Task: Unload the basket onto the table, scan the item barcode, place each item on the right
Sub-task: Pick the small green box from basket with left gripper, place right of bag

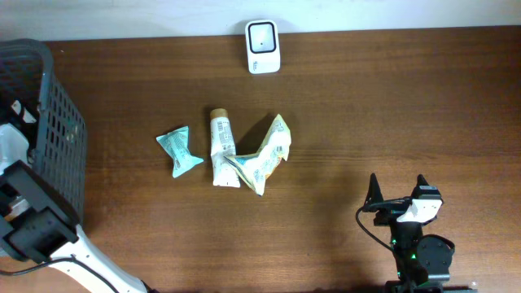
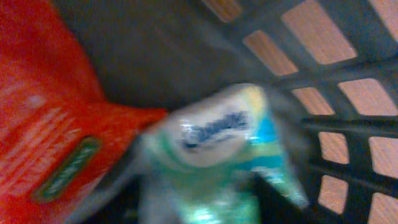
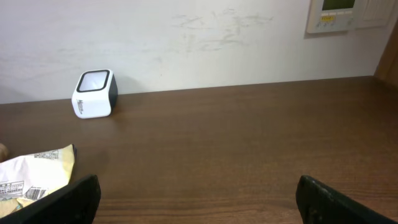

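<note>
In the left wrist view a blurred green, teal and white packet point(image 2: 217, 143) fills the space where my left gripper point(image 2: 205, 208) reaches, inside the dark basket point(image 2: 348, 81). Its fingers are lost in the blur, so I cannot tell if they grip it. A red bag point(image 2: 43, 124) lies beside the packet. The white scanner point(image 1: 263, 46) stands at the table's far edge and also shows as the scanner point(image 3: 94, 94) in the right wrist view. My right gripper point(image 1: 399, 189) rests near the front right, open and empty over bare wood point(image 3: 199, 199).
A teal packet point(image 1: 180, 151), a white tube point(image 1: 221, 148) and a yellow-white packet point(image 1: 264, 155) lie mid-table. The basket point(image 1: 49, 122) stands at the left edge, with my left arm point(image 1: 32, 220) bent over it.
</note>
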Controlling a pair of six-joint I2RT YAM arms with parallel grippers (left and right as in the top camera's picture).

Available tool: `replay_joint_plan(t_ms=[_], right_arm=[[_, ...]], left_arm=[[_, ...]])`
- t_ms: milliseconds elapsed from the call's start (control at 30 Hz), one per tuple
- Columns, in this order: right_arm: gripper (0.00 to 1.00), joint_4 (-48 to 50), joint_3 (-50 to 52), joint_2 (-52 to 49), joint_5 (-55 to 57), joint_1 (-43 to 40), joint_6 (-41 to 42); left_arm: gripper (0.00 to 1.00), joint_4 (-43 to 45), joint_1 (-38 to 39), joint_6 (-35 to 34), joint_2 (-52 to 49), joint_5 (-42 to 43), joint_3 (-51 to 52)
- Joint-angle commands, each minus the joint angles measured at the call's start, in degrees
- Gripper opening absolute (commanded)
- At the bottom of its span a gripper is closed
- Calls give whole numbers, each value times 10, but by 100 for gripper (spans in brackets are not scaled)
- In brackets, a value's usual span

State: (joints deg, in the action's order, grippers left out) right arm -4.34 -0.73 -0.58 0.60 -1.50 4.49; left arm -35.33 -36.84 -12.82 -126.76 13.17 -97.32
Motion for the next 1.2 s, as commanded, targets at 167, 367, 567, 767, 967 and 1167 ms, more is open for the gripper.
replay_joint_plan(t_ms=[167,367,567,767,967,1167], right_arm=[[99,-2,4,3,1,-1,2],[99,-2,4,3,1,-1,2],[99,-2,4,3,1,-1,2],[99,-2,4,3,1,-1,2],[99,-2,4,3,1,-1,2],[99,-2,4,3,1,-1,2]], left_arm=[[0,-37,6,11,-17,10,-30],[0,-91,6,26,223,6,-109],[0,-270,111,42,401,7,-96],[0,-134,417,56,354,10,105],[0,61,670,15,186,10,122],[24,81,747,15,142,10,122]])
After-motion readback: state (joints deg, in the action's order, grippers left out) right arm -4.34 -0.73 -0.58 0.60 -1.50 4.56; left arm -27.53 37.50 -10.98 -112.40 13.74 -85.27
